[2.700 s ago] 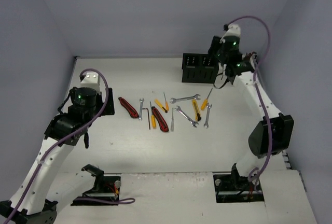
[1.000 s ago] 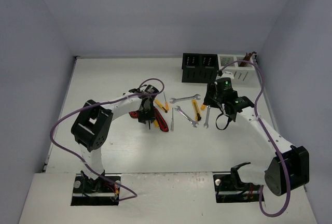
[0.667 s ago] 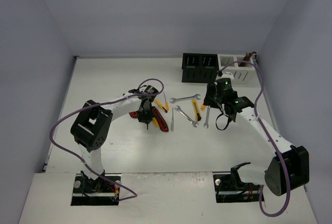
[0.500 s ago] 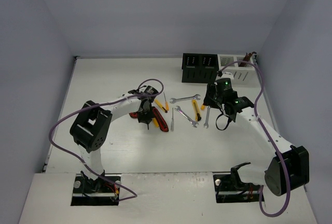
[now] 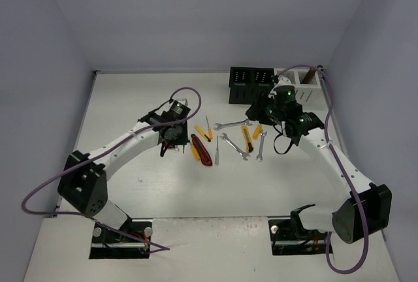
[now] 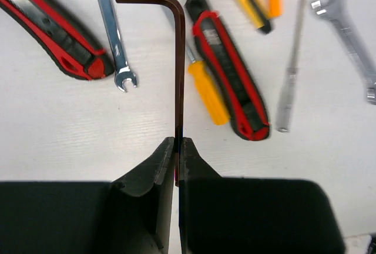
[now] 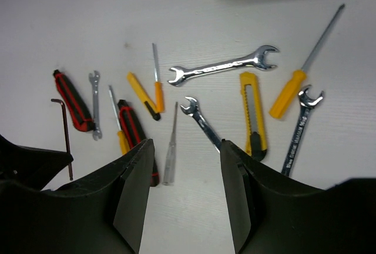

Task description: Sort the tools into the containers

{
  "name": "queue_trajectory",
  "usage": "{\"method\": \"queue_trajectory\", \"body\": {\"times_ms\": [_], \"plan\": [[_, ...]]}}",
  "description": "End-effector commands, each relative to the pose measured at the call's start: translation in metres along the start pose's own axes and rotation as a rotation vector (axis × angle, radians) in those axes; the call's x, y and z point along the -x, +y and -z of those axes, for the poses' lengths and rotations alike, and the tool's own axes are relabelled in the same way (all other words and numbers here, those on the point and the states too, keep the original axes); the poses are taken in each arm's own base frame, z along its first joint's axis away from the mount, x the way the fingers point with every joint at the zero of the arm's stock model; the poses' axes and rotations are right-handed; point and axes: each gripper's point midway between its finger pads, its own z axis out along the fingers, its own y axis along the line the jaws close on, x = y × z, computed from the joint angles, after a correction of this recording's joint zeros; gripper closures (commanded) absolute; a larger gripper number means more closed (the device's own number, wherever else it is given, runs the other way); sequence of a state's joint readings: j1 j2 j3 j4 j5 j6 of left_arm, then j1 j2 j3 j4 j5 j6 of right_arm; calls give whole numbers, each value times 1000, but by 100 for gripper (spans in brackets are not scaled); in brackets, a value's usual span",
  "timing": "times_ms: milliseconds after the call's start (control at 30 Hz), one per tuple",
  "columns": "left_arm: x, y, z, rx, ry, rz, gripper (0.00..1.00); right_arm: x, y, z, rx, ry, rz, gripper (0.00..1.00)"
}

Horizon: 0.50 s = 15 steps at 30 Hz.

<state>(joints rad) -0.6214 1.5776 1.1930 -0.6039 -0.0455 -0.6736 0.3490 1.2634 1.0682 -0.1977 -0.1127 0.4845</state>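
Note:
My left gripper [image 6: 177,142] is shut on the long leg of a dark L-shaped hex key [image 6: 181,72] and holds it above the table; it also shows in the top view [image 5: 167,146]. Below it lie two red-black utility knives [image 6: 232,72] and a small wrench [image 6: 114,36]. My right gripper [image 7: 185,148] is open and empty, hovering over a silver wrench [image 7: 200,119] and a slim silver tool [image 7: 171,148]. A large wrench [image 7: 223,66], a yellow knife [image 7: 252,110] and an orange-handled screwdriver [image 7: 294,92] lie beyond. The black box [image 5: 251,85] and the white box [image 5: 302,87] stand at the back.
The tools lie in a loose row across the table's middle [image 5: 222,141]. The right arm's cable loops over the white box. Grey walls close in the table on three sides. A dark object sticks up from the white box's far right corner [image 5: 315,70].

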Motion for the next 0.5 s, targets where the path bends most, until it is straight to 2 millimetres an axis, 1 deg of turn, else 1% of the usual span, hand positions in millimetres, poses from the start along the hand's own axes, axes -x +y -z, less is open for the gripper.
{"method": "queue_trajectory", "body": {"times_ms": [0,133,200,333,467], "plan": [[60,-35,72,-209,-284,-117,100,42,58,20,203,-82,-40,54],[76,-54,109,-352,-417,-203,100,57,89,34,303,-114,-38,53],[84,-69,131,-450,-498,-245,100,60,104,38,348,-123,-26,49],[83,-82,153,-545,-557,-316,100,59,128,42,407,-124,7,42],[83,-91,164,-586,-569,-354,100,59,148,48,457,-138,38,42]]}}
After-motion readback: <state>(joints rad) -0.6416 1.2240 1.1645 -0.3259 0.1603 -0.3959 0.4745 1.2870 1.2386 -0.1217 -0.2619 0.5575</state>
